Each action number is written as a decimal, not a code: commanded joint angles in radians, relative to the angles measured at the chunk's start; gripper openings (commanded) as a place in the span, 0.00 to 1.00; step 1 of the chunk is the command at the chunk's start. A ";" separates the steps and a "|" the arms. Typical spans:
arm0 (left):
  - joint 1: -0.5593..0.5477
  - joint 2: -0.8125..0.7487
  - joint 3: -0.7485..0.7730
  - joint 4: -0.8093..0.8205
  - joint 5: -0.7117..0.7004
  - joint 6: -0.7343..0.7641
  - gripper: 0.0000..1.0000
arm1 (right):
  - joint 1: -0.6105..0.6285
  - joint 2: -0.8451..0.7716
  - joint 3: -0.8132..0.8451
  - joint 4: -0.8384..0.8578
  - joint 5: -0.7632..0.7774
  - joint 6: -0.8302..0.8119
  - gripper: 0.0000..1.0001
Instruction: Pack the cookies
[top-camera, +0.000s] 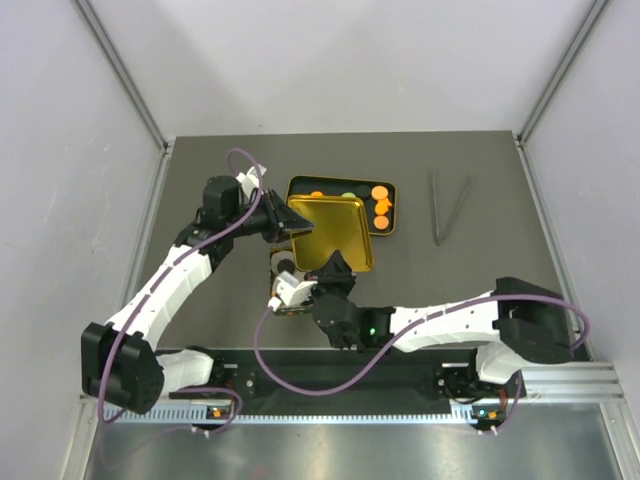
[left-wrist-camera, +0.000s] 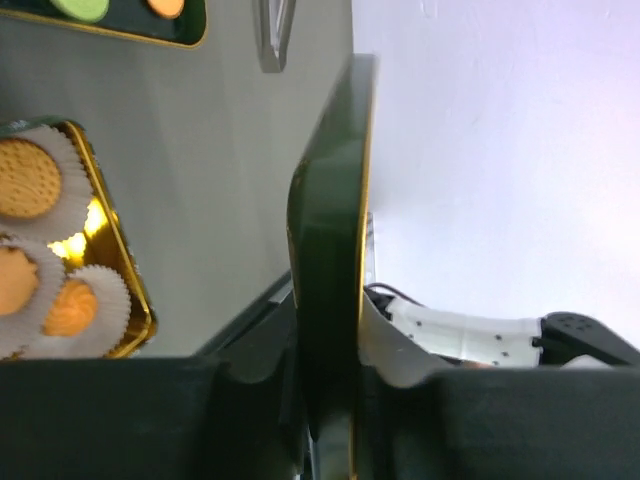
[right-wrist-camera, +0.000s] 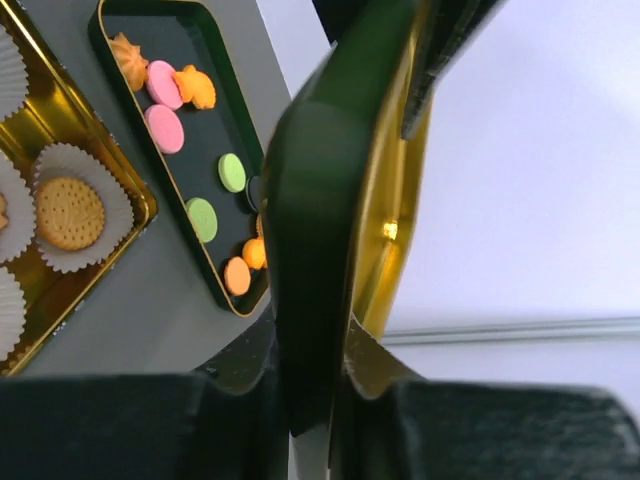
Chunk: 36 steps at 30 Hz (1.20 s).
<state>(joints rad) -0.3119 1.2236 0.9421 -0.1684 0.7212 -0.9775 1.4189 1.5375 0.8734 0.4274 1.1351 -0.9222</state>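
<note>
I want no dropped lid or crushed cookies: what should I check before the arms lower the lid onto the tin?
1. Left pincer clamps the lid edge: ok.
2. Right pincer clamps another lid edge: ok.
3. Tin open, cookies sitting in paper cups: ok.
4. Lid level and squarely over the tin: not ok, it is tilted and offset.
5. All cookies packed: not ok, several lie on the tray.
6. Tongs out of the way: ok, off to the right.
</note>
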 joint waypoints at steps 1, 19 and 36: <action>0.007 -0.047 -0.014 0.072 0.072 0.016 0.26 | 0.008 -0.001 0.026 0.214 0.074 -0.064 0.03; 0.269 -0.200 0.159 -0.137 -0.327 0.229 0.91 | -0.079 -0.139 0.442 -0.887 -0.521 0.787 0.00; 0.234 -0.282 0.100 -0.309 -0.275 0.454 0.99 | -0.629 -0.021 0.224 -0.169 -1.959 1.703 0.01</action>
<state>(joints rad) -0.0757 0.9653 1.0729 -0.4351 0.4553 -0.5804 0.8101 1.4876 1.1328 -0.0410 -0.5838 0.5373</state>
